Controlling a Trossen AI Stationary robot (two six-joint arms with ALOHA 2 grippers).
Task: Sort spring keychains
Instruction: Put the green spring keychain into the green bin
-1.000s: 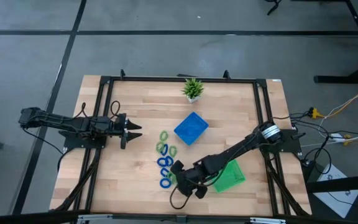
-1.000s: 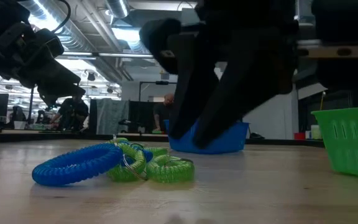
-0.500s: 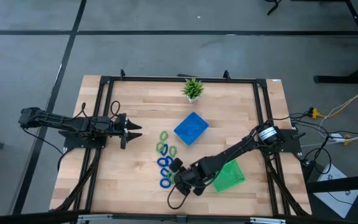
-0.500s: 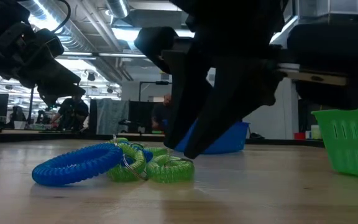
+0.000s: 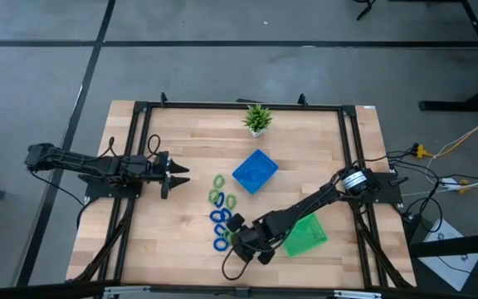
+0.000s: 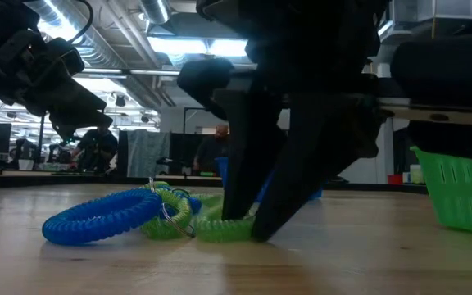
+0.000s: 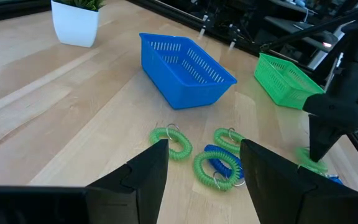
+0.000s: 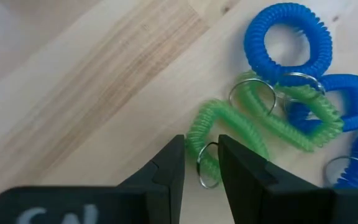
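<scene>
Fingers (image 8: 166,171) of the right gripper (image 8: 199,163) stand narrow, astride a green keychain (image 8: 229,127) on the counter (image 5: 181,133), near edge of the keychain cluster (image 5: 221,218). Left gripper (image 5: 178,174) waits wide, far left. Risk: its ring tangles neighbouring coils, dragging a second keychain along.

The right arm reaches from the worktop's right edge across toward the middle of the front edge, its wrist tipped down. The right gripper (image 5: 233,230) stands at the worktop surface, its fingers (image 8: 166,168) a narrow gap apart. The left arm lies level along the left edge, the left gripper (image 5: 182,174) raised with fingers (image 7: 143,175) spread wide, holding nothing
</scene>
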